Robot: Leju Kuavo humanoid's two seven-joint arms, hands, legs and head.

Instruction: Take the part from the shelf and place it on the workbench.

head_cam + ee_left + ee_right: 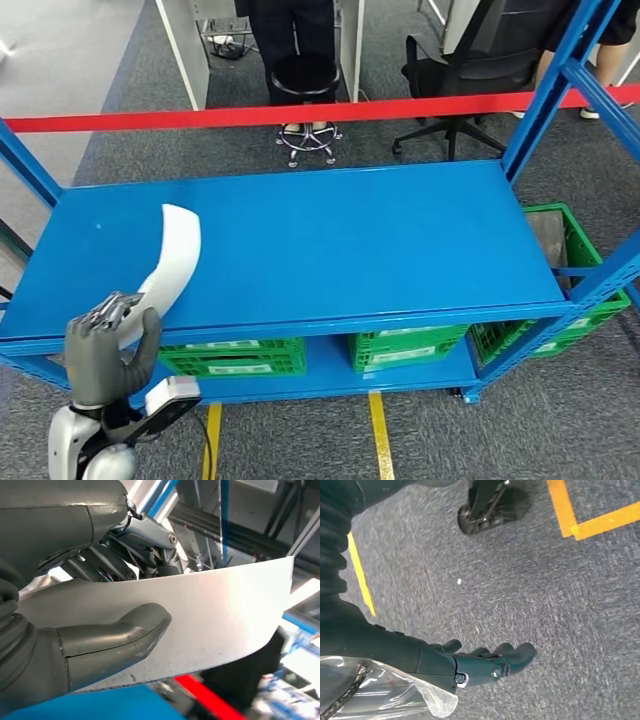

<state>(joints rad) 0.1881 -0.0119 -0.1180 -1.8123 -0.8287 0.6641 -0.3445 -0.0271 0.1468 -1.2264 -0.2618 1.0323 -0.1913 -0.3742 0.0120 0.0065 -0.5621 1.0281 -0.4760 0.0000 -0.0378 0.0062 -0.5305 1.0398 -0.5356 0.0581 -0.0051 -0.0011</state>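
The lower end of the part, a curved white panel, is hidden inside the left hand, which grips it at the near left edge of the blue shelf; the panel seems to be raised above the deck, though contact is hard to judge. Green crates sit below the deck, and a red tape crosses behind. The right hand hangs over grey carpet, fingers loosely apart, holding nothing.

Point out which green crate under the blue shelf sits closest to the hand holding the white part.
The leftmost green crate, just right of the left hand gripping the white part. The middle crate and right crate sit farther along.
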